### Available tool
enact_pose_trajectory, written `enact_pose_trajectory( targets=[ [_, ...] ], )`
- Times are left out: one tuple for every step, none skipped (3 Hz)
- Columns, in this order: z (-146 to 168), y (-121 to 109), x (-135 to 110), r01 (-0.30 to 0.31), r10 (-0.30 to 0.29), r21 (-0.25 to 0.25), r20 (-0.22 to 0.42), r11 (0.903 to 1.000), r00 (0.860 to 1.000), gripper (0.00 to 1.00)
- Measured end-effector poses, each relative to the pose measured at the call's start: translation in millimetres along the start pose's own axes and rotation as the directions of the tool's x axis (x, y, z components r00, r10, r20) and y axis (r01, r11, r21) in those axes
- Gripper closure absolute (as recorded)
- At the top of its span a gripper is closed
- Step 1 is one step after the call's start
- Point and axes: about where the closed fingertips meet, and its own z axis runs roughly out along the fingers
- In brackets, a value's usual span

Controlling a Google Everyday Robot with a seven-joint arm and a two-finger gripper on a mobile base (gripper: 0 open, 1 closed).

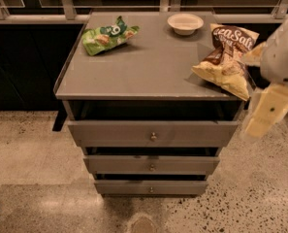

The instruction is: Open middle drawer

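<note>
The middle drawer is a grey flat front with a small round metal knob, set between the wider top front and the narrow bottom front. A dark gap shows above each front. My gripper is a cream-coloured part hanging from the white arm at the right edge. It is beside the cabinet's right front corner, higher than the top drawer, above and to the right of the middle drawer and clear of it.
On the grey cabinet top lie a green snack bag at the back left, a white bowl at the back, and a brown-and-yellow chip bag at the right edge near my arm. Speckled floor surrounds the cabinet.
</note>
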Motion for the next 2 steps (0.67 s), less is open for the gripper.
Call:
enact_pose_trajectory(
  targets=[
    [74,31,10,-0.096,0.111,-0.105,0.151,0.9899,0.982,0.00],
    [136,58,7,-0.183,0.226,-0.173,0.274,0.9677,0.935,0.00]
  ],
)
